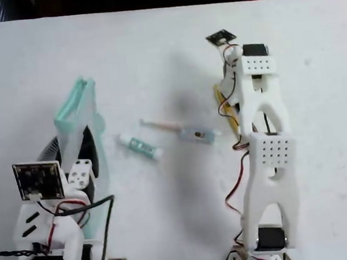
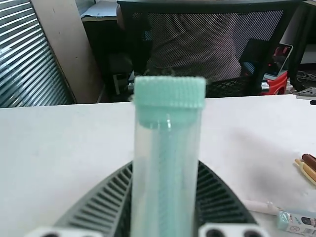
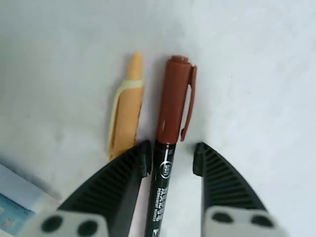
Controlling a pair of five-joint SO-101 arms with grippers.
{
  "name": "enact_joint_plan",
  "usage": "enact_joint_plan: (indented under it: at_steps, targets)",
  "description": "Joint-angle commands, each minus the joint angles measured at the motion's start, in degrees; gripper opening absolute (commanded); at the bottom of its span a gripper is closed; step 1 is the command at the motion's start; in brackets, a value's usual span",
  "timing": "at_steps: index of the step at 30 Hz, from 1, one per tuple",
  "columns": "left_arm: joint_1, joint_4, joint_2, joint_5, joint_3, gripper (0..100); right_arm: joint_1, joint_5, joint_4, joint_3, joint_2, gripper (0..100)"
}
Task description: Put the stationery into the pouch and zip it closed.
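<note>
Left tool (image 2: 165, 173) is clamped on the mint pouch (image 2: 168, 123), holding it upright over the surface's (image 1: 152, 45) left side. Right tool (image 3: 170, 158) sits partly open toward the right side, jaws either side of the brown marker (image 3: 174, 106), with the orange pen (image 3: 126, 111) just beside it.

Both arms are white plastic shells over black motors. The left arm (image 1: 70, 240) carries a square black circuit board (image 1: 38, 180) and black and red cables (image 1: 76, 205). The right arm (image 1: 269, 182) has grids of small holes (image 1: 274, 150), a small black board (image 1: 221, 37), and red and black wires (image 1: 222, 106). The fingers (image 3: 113, 182) are dark grey and ribbed, on white bases with round dark sockets (image 3: 52, 224).
</note>
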Motion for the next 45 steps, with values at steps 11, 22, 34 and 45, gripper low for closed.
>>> enact_joint_plan:
  at_steps: [11, 22, 34, 45]
  targets:
    - [8.5, 1.9, 0.8, 0.9, -0.2, 18, -0.7, -0.4, 11.3, -15.2, -6.8, 1.8]
    - [8.3, 5.8, 0.8, 0.5, -2.9, 18, -5.4, -1.5, 14.1, -15.6, -35.0, 1.8]
    - [8.8, 9.7, 0.7, -2.9, -5.5, 18, -28.5, -17.5, 10.2, 6.2, -76.6, 1.7]
    - [13.9, 9.9, 0.7, -3.3, -4.7, 18, -42.6, -35.9, -5.2, 12.2, -80.7, 1.8]
